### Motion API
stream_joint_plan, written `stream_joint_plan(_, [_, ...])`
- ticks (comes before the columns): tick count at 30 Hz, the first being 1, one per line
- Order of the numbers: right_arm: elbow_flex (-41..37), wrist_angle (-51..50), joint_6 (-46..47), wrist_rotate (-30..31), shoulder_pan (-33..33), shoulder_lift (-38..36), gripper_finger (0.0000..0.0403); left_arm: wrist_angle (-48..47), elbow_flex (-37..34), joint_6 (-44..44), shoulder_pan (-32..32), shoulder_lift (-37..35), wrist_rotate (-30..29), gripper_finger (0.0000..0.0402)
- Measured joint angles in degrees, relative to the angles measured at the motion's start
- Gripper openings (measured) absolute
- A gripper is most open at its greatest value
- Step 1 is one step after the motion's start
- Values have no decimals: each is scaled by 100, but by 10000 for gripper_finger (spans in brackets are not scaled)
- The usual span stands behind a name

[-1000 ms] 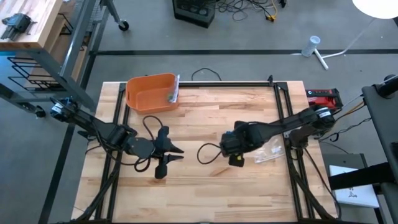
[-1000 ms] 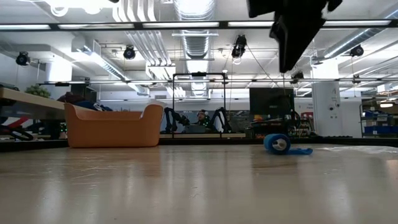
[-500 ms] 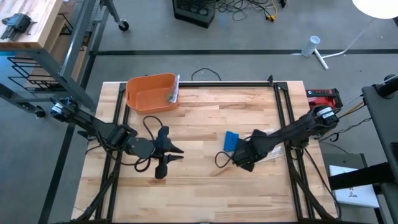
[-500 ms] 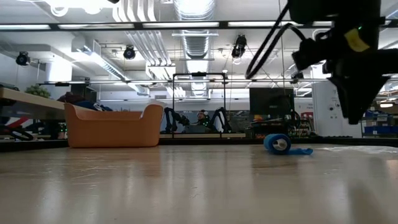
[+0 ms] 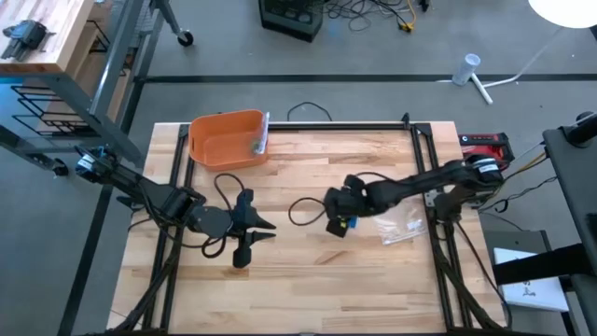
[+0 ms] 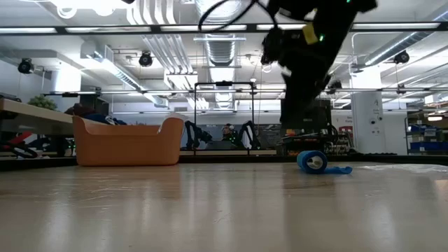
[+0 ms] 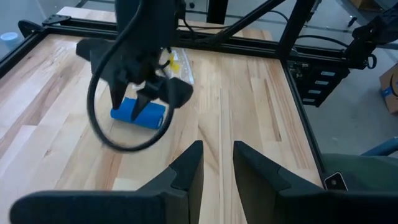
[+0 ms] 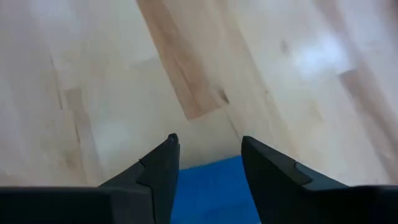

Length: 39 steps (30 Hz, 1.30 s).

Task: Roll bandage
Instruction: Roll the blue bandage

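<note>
The blue bandage roll lies on its curved side on the wooden table, with a short loose tail flat beside it. It also shows in the left wrist view and as a blue patch in the right wrist view. My right gripper hangs open just over the roll, pointing steeply down with a finger on either side. In the low view it stands clear above the roll. My left gripper waits at the table's left middle, a narrow gap between its fingers and nothing in it.
An orange bin stands at the far left of the table. A clear plastic bag lies to the right of the roll. A black cable loop hangs from my right arm, left of the roll.
My right gripper first drew back toward the table's right and near side, baring the roll. It then swung back left over the roll, sank lower and tipped more steeply down. The roll and its tail have stayed where they were.
</note>
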Motion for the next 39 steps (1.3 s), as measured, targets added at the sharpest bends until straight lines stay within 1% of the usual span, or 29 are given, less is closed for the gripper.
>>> stream_joint_plan(3, [-80, -20, -175, -21, -112, 151, 163, -3, 0, -16, 0, 0, 0, 77])
stream_joint_plan(9, [-251, 93, -345, 17, -113, 283, 167, -6, 0, 15, 0, 0, 1, 77])
stream_joint_plan(14, [-695, 902, -527, 17, -111, 287, 168, -4, 0, 15, 0, 0, 2, 77])
stream_joint_plan(17, [-815, 1026, -525, 17, -111, 276, 164, -3, 0, 15, 0, 0, 2, 77])
stream_joint_plan(22, [-857, 776, -405, 15, -89, 269, 161, -3, 0, 17, 0, 0, 2, 77])
stream_joint_plan(26, [-845, 424, -309, 17, -34, 216, 166, -4, 0, 17, 0, 0, 2, 77])
stream_joint_plan(39, [-842, 173, -149, 15, 232, 93, 162, -8, 0, 17, -1, 0, 4, 77])
